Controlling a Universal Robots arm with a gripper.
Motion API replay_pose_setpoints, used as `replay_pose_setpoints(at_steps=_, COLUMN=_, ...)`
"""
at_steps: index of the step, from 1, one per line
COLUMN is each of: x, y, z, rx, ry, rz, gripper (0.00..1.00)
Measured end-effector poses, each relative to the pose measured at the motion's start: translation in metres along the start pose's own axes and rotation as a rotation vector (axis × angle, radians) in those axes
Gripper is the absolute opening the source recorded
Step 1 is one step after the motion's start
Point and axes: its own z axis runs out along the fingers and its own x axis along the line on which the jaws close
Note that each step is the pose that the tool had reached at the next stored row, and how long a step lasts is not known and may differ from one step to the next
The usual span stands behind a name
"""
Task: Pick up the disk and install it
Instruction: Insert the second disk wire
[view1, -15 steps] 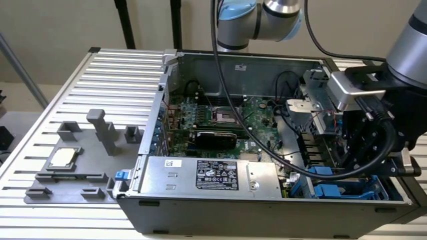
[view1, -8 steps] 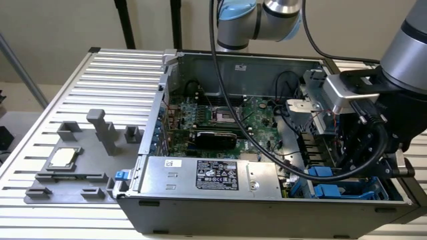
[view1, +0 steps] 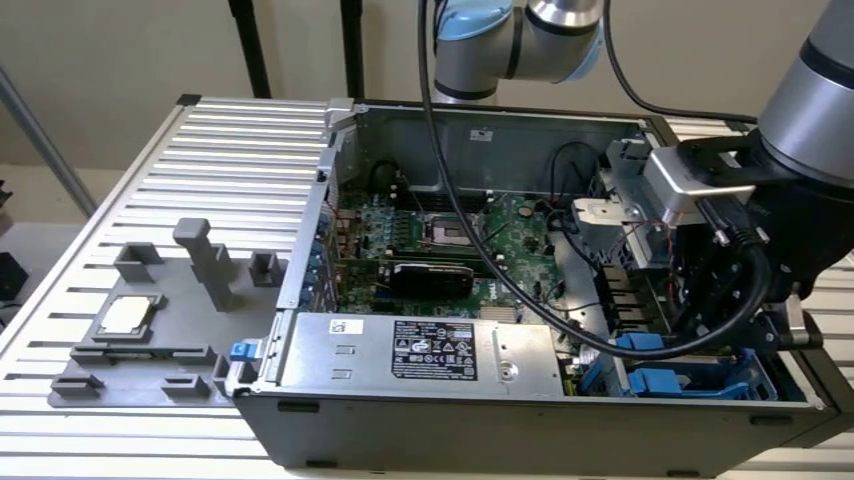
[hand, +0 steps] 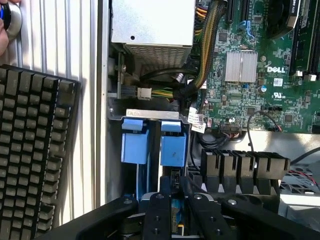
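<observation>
This looks like a robot lab or a workshop for putting computers together. A big grey computer case (view1: 534, 330) lies open on a ribbed metal tabletop (view1: 200, 160), with its green board (view1: 441, 230), wires and blue holders (view1: 667, 380) showing inside. A grey robot arm (view1: 814, 110) with thick black cables reaches over it. Grey holders for parts (view1: 160, 300) sit on the exterior view's left, one with a small silver chip (view1: 124, 315). A black keyboard (hand: 30, 150) lies beside the case. The far wall is plain.
</observation>
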Motion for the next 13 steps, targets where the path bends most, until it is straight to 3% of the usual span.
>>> replay_pose_setpoints(at_steps=5, x=-0.0002, y=-0.0022, z=0.0016, rx=0.0005, ry=-0.0135, rz=-0.008, gripper=0.2)
replay_pose_setpoints(at_steps=13, x=-0.0002, y=-0.0031, z=0.0048, rx=0.0008, ry=-0.0187, rz=-0.015, gripper=0.2)
